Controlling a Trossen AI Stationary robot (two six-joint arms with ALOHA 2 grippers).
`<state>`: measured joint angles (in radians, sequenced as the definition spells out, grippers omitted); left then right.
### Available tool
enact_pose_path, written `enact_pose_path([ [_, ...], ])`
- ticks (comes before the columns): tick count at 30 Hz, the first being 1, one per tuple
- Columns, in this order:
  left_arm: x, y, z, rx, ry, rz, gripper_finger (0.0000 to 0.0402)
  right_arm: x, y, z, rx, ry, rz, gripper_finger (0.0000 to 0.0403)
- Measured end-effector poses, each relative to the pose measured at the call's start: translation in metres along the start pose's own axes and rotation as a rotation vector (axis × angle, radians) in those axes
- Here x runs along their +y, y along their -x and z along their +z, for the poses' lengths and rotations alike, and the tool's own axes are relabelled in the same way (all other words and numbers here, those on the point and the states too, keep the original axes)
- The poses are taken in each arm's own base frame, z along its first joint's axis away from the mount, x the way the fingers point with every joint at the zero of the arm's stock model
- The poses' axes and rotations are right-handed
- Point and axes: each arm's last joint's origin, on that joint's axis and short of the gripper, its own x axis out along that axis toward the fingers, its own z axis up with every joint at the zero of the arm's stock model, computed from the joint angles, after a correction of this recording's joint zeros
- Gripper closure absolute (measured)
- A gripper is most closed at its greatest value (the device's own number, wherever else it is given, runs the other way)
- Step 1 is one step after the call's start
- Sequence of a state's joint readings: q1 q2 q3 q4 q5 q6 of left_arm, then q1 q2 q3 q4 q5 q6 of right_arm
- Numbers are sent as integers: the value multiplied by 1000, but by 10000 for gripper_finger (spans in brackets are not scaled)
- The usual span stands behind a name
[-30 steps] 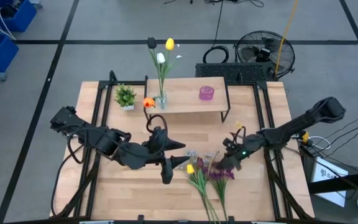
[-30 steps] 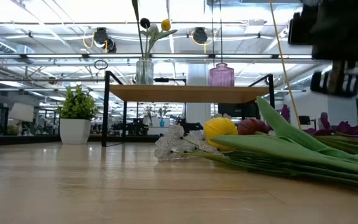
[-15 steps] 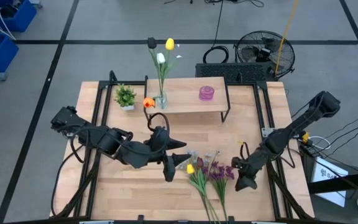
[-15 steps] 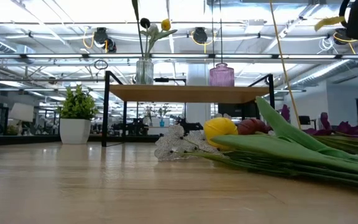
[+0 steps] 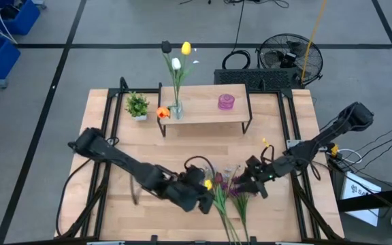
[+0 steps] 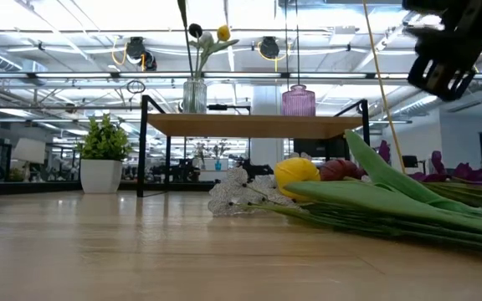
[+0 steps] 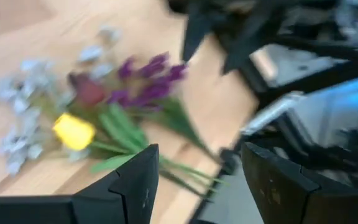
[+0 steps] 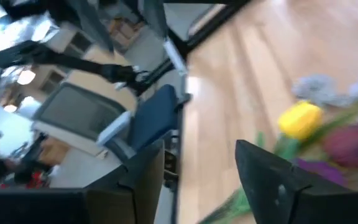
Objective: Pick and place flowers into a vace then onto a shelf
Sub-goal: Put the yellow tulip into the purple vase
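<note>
High view: both grippers, left [image 5: 203, 201] and right [image 5: 246, 182], flank the flowers [image 5: 224, 188] lying on the table [image 5: 114, 129], fingers spread, holding nothing.

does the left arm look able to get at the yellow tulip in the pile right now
Probably yes. The left end effector is open beside the flower pile, and the yellow tulip lies on its near side with nothing over it. The right end effector sits across the pile, out of the way.

Loose flowers [image 5: 226, 192] lying at table's [image 5: 278, 218] front, well before shelf [image 5: 203, 107] (vase [image 5: 176, 109] standing on its left end).
</note>
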<state>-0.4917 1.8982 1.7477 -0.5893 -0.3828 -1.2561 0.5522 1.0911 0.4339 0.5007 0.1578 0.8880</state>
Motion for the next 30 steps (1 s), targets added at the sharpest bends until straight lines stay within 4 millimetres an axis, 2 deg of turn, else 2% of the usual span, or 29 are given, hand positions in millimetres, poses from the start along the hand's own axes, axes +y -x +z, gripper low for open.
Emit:
enact_pose_path([
  [8, 39, -83, -28, 109, 154, 228, 170, -5, -1, 8, -38, -44, -18, 205],
  [12, 58, -112, -33, 137, 235, 304, 170, -5, -1, 7, -32, -45, -19, 209],
  [16, 68, -126, -26, 110, 319, 339, 170, -5, -1, 7, -26, -45, -14, 210],
  [23, 82, -135, 0, 83, 328, 374, 170, -4, -1, 6, -8, -45, 0, 210],
  [27, 88, -139, 11, 196, 379, 368, 170, -4, -1, 6, 8, -45, 13, 213],
  [30, 90, -138, 10, 239, 384, 376, 170, -3, -1, 6, 15, -45, 21, 213],
])
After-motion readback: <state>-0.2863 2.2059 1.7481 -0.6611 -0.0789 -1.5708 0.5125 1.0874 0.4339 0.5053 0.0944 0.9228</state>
